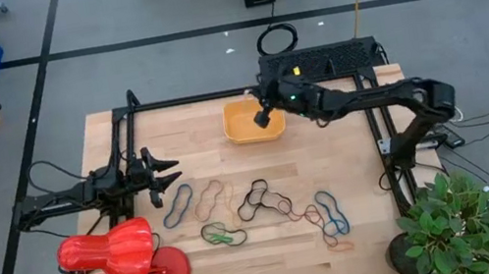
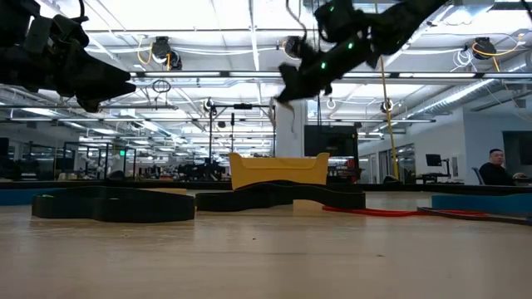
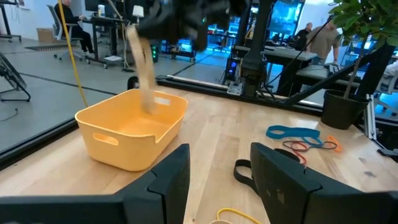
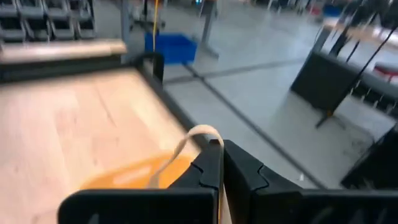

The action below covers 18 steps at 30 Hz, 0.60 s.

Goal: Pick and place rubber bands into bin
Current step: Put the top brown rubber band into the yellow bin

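High view: a shallow orange-yellow plastic bin [image 1: 250, 122] with rounded corners sits at the upper middle of the pale wooden table [image 1: 361, 237]. The right gripper [image 1: 264, 114] hangs just above the bin's right edge, its fingers pressed together on a thin tan rubber band [image 3: 143, 71]; the left wrist view shows that loop dangling as a pale strip into the bin, and the right wrist view shows it pinched between the closed fingers, curling up over them. The other thin elastic rubber bands [image 1: 266, 203] lie flat across the lower middle of the table, well apart from the bin: a blue one and a tan one at the left of the row, a green one below them, a black one in the centre, red, orange and blue ones towards the lower right. The left gripper [image 1: 166, 169] waits at centre left, above the table's left edge, fingers spread apart and holding nothing. A glossy red ribbed lamp [image 1: 110, 253] lies at the lower left, and a leafy green potted plant [image 1: 463, 225] stands at the lower right corner.
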### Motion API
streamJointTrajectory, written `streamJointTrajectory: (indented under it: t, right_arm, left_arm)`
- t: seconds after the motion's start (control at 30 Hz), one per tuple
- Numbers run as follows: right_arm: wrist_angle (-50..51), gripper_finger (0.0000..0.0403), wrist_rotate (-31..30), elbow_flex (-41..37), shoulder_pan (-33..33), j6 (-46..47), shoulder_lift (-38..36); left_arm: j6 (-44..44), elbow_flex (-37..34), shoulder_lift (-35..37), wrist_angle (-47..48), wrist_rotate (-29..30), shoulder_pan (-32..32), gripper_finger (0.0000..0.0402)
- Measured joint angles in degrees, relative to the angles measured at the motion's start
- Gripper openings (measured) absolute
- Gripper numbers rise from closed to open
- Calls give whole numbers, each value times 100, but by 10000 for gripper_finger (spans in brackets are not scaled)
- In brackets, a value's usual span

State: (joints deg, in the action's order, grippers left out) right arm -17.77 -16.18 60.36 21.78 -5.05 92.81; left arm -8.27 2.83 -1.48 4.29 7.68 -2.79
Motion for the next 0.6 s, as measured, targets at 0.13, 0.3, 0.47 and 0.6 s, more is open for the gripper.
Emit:
streamJointTrajectory:
  t: [0.13, 0.3, 0.47, 0.6]
  right_arm:
    - [15, 0, 2, 0, 0, 30, 413]
    - [53, 0, 1, 0, -10, 136, 783]
    - [94, 7, 2, 0, -11, 285, 962]
    - [76, 19, 0, 0, -11, 288, 956]
  left_arm:
    - [-2, 0, 0, 4, 0, 1, 175]
    - [-17, 0, 0, 7, -2, 2, 175]
    - [-14, 0, -1, 8, -2, 1, 175]
    - [-13, 0, -1, -9, -2, 0, 175]
